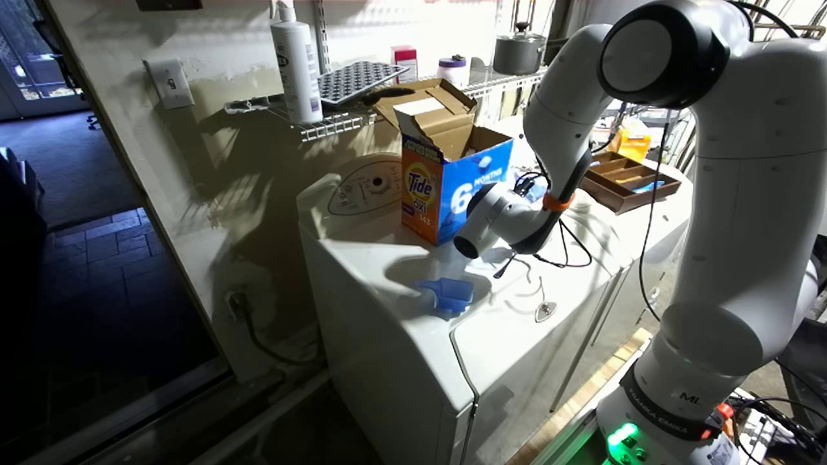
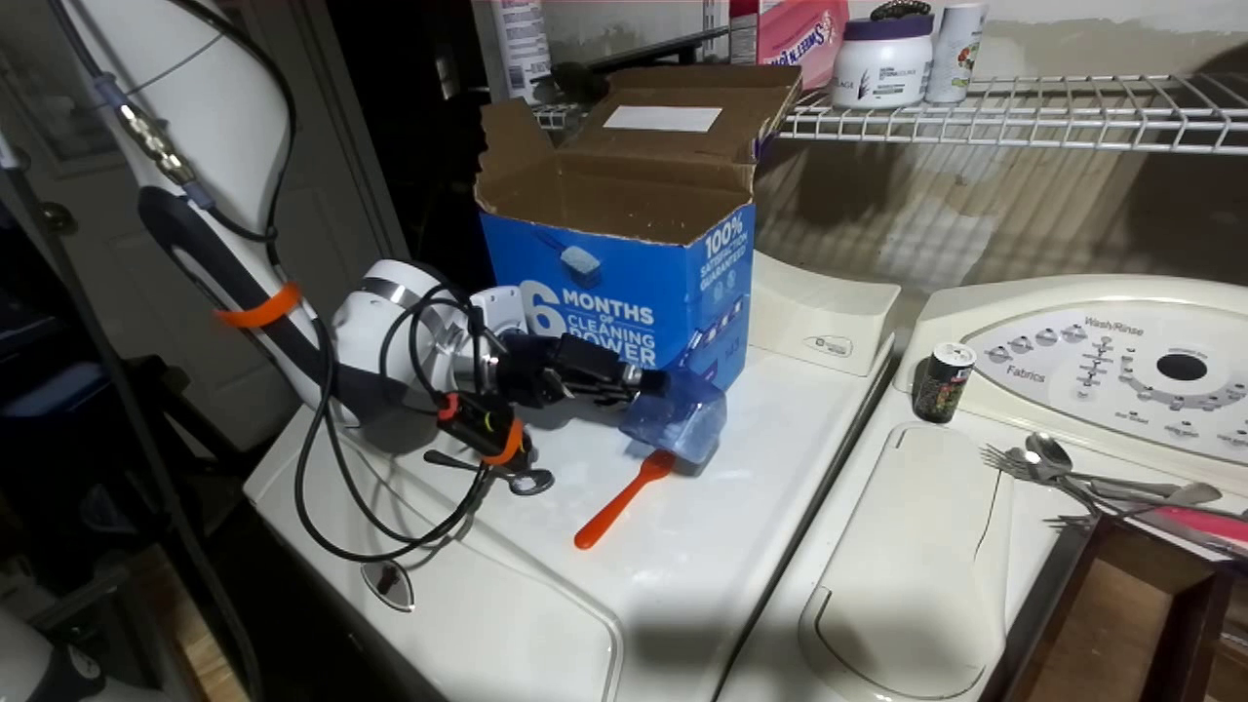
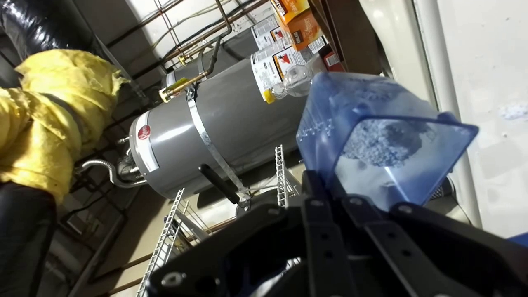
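Note:
My gripper [image 3: 324, 183] is shut on a translucent blue scoop [image 3: 346, 101], with its fingertips pressed together at one edge of it. A clump of pale blue powder [image 3: 381, 142] lies inside the scoop. In an exterior view the gripper [image 2: 651, 380] reaches sideways in front of the open detergent box [image 2: 624, 268]. The held scoop [image 2: 687, 419] is low over the white machine top there; whether it touches cannot be told. Beneath it lies an orange spoon [image 2: 619, 509]. A separate blue plastic scoop [image 1: 452, 294] rests on the machine nearer the arm's other side.
A metal spoon [image 2: 531, 481] and an oval silver piece [image 2: 390, 585] lie below the looping wrist cables. Cutlery [image 2: 1063, 468], a small can [image 2: 944, 382] and a wooden tray [image 2: 1121, 604] stand on the neighbouring washer. A wire shelf [image 2: 1072, 117] runs behind.

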{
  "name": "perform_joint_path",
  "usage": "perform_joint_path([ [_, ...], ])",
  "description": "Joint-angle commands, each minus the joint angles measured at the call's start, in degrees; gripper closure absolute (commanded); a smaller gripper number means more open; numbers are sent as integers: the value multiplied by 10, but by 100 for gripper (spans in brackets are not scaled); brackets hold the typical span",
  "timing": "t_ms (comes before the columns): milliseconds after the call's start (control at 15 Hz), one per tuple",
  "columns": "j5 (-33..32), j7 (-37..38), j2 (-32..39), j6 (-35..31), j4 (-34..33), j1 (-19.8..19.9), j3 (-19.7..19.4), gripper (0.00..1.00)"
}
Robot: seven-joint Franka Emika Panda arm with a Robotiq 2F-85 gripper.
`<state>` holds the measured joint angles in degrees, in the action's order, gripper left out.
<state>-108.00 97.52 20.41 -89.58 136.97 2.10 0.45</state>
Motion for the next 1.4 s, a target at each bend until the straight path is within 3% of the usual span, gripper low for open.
perform_joint_path([
  [0,8,1,9,19,-7,-1,8,99],
  [667,7,2,17,49,-8,-2,9,99],
  [1333,19,-3,24,30,-14,7,11,99],
])
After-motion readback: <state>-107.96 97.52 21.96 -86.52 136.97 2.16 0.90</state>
